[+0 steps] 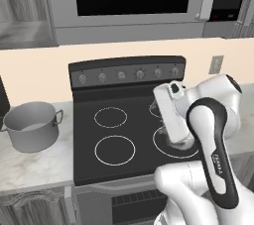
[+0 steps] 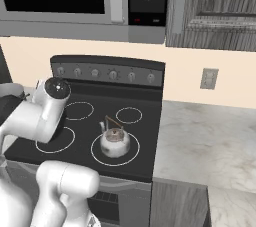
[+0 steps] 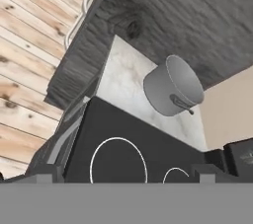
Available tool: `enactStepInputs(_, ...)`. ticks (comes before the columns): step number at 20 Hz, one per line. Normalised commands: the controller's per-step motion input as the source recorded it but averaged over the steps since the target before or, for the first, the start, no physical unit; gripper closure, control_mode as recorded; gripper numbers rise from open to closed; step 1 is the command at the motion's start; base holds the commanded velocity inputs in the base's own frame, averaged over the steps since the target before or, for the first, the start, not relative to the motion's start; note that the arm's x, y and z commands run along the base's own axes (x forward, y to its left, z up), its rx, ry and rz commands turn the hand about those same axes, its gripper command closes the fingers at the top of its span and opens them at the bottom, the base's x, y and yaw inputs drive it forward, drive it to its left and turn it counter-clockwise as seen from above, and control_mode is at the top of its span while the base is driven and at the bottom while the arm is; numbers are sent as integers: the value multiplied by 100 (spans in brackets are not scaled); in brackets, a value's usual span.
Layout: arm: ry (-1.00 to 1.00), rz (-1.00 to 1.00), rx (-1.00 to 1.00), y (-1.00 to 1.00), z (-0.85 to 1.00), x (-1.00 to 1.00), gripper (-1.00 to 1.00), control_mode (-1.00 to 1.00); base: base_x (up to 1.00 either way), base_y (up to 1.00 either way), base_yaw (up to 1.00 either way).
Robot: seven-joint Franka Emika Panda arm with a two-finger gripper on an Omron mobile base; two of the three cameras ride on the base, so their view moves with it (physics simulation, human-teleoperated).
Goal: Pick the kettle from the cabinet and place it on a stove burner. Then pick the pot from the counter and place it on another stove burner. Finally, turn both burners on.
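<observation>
The small shiny kettle (image 2: 115,141) stands upright inside the front right burner (image 2: 97,157) ring of the black cooktop (image 2: 145,136); in the left base view my arm hides most of it. At the left, the big grey pot (image 1: 31,126) sits on the marbled counter (image 1: 34,167), seen in the hand view as the pot (image 3: 173,86) on the counter (image 3: 123,72). My gripper (image 3: 129,172) is open and holds nothing. It hangs above the cooktop and faces the pot, with the front left burner (image 3: 118,140) just below it. The wood-grain cabinet (image 2: 215,8) is at the upper right.
A silver microwave (image 1: 129,1) hangs over the stove. A row of knobs (image 1: 121,75) lines the stove's back panel. The front left burner (image 1: 114,149) and the two small rear circles are bare. More counter (image 2: 200,136) stretches to the right of the stove, below a wall outlet (image 2: 208,78).
</observation>
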Motion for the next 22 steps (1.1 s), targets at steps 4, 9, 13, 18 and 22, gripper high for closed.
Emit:
enactStepInputs(4, 0, 0, -12, 83, 0, 17, -100, -100, 0, 0, 0)
enactStepInputs(9, 0, 3, -10, 82, -1, 31, -100, -100, 0, 0, 0)
enactStepInputs(13, 1, 5, -10, 83, 0, 35, -100, -100, 0, 0, 0)
enactStepInputs(18, 4, 3, -6, 73, 0, 38, -100, -100, 0, 0, 0)
enactStepInputs(22, 5, 2, -2, 52, 0, 34, -100, -100, 0, 0, 0)
